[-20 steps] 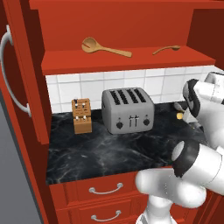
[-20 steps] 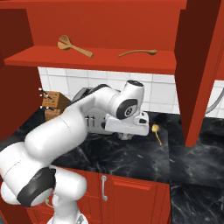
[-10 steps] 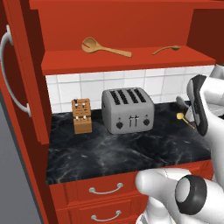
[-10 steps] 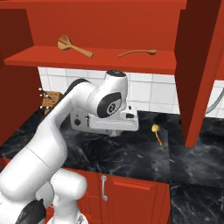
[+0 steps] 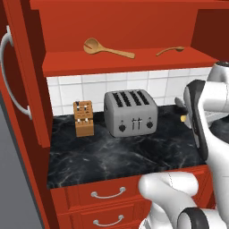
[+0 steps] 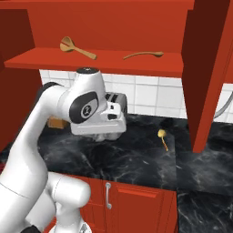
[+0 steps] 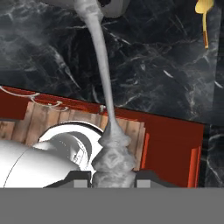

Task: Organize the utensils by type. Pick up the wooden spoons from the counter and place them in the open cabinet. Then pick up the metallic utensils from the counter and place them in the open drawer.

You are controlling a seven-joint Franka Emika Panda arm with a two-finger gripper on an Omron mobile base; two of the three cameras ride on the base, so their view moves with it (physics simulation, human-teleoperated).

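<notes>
With both tan wooden spoons [image 5: 106,48] [image 6: 144,55] on the red cabinet shelf [image 5: 125,60], the hand [image 7: 113,173] grips the long grey metal spoon [image 7: 103,74] above the black marble tabletop [image 6: 132,157], needing the drawer next, while the small gold piece [image 6: 162,136] waits at the right.

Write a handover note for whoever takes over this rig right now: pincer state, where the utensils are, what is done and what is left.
Pincer: shut on the silver spoon, gripped at its thick handle end; the bowl points away over the black counter.
Wooden spoons: both on the open cabinet's shelf, the larger one to the left, the smaller one to the right. That part is done.
Gold utensil: lies loose on the counter, right of the toaster.
Left: put the silver spoon in the drawer, then fetch the gold utensil and place it there too.
</notes>
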